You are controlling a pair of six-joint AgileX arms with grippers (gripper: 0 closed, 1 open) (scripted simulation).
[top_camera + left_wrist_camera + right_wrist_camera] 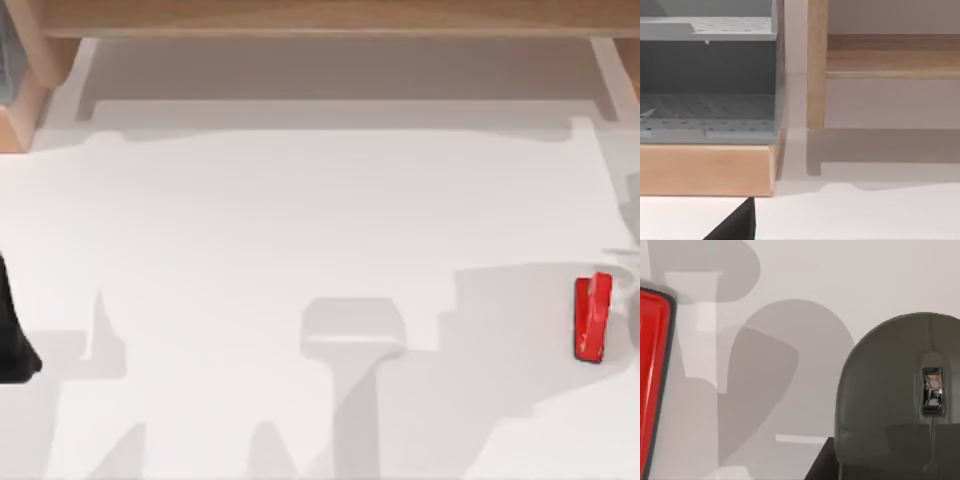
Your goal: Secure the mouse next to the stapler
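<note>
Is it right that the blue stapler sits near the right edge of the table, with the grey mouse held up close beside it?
Not quite: the stapler is bright red, not blue, as the top view shows. The rest holds: it sits near the table's right edge, and the right wrist view shows the grey mouse held up close beside it, with bare table between them.

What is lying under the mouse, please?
The grey mouse is held up over the white table, apart from the red stapler. A dark part shows by its edge.
</note>
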